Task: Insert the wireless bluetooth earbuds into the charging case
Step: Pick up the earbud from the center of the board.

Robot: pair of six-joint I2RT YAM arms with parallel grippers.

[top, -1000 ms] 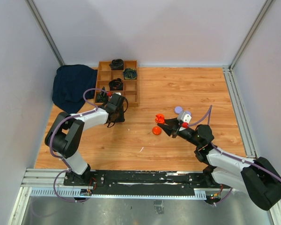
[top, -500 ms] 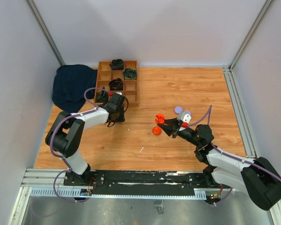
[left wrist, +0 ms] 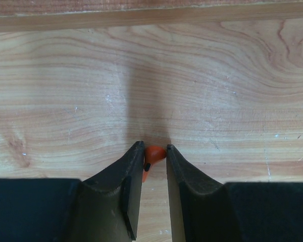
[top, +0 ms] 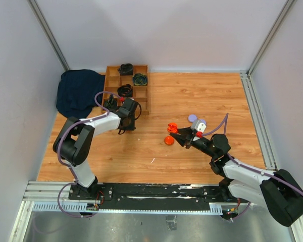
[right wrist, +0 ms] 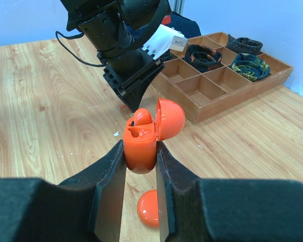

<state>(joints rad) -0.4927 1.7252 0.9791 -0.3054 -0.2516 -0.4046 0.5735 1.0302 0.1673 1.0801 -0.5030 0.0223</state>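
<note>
My right gripper [top: 174,132] is shut on the orange charging case [top: 171,127] and holds it above the table with its lid open. In the right wrist view the case [right wrist: 140,143] sits between the fingers, and one orange earbud [right wrist: 143,117] is seated in it beside an empty slot. My left gripper [top: 123,130] points down at the table in front of the wooden tray. In the left wrist view its fingertips [left wrist: 137,151] are closing around a small orange earbud [left wrist: 154,153] that rests on the wood. The left gripper also shows in the right wrist view [right wrist: 134,98].
An orange disc [top: 168,140] lies on the table under the case and also shows in the right wrist view [right wrist: 150,207]. A lilac disc [top: 192,118] lies behind my right wrist. The compartmented wooden tray [top: 148,91] holds dark coiled items. A dark blue cloth [top: 78,93] lies to its left.
My left gripper has closed slightly while staying down at the table. The right arm and the case have not moved.
</note>
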